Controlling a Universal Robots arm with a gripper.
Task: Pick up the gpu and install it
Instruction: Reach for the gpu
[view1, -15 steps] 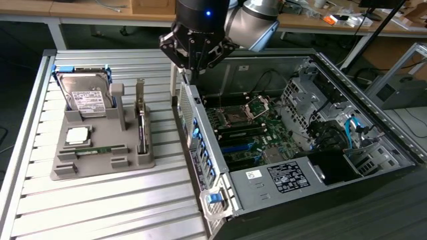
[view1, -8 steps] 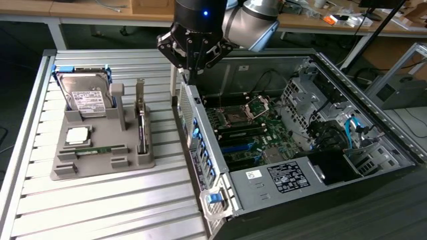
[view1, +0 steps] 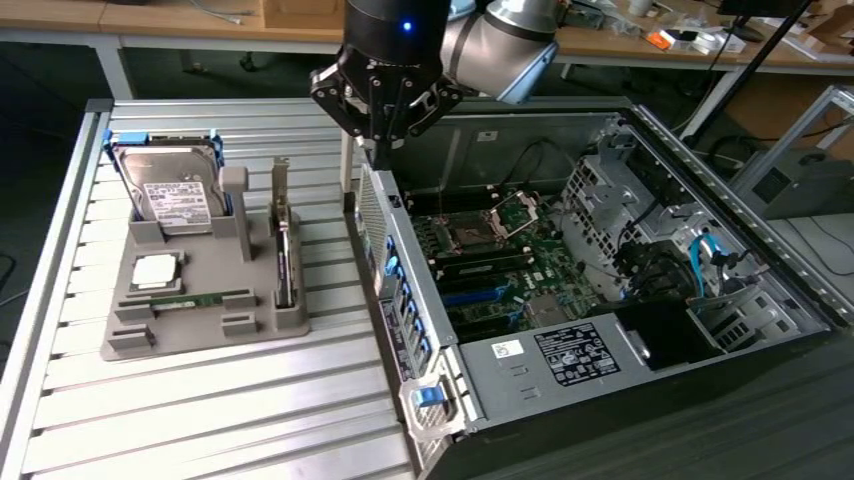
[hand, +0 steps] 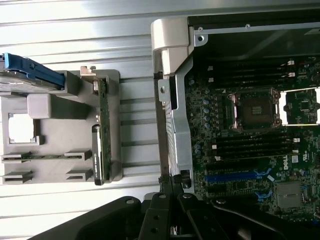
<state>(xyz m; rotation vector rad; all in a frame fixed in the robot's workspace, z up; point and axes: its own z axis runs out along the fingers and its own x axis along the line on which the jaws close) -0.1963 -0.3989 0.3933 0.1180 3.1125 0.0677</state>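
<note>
The gpu (view1: 283, 245) stands on its long edge in a slot on the exterior view's right side of a grey holder (view1: 200, 330), its silver end bracket pointing up at the far end. In the wrist view the gpu (hand: 101, 132) is a thin green and dark strip on the holder. My gripper (view1: 378, 148) hangs shut and holds nothing. It is above the rear wall of the open computer case (view1: 400, 260), to the exterior view's right of the gpu and well above it. Its dark fingers (hand: 166, 192) are pressed together over the case wall.
The holder also carries a silver hard drive (view1: 174, 195), a square chip (view1: 156, 268) and a narrow green memory stick (view1: 187, 297). The case lies open with its motherboard (view1: 494, 265) and blue slots exposed. A drive cage (view1: 627, 220) and cables fill its right side in the exterior view. Everything rests on a slatted metal table (view1: 200, 420).
</note>
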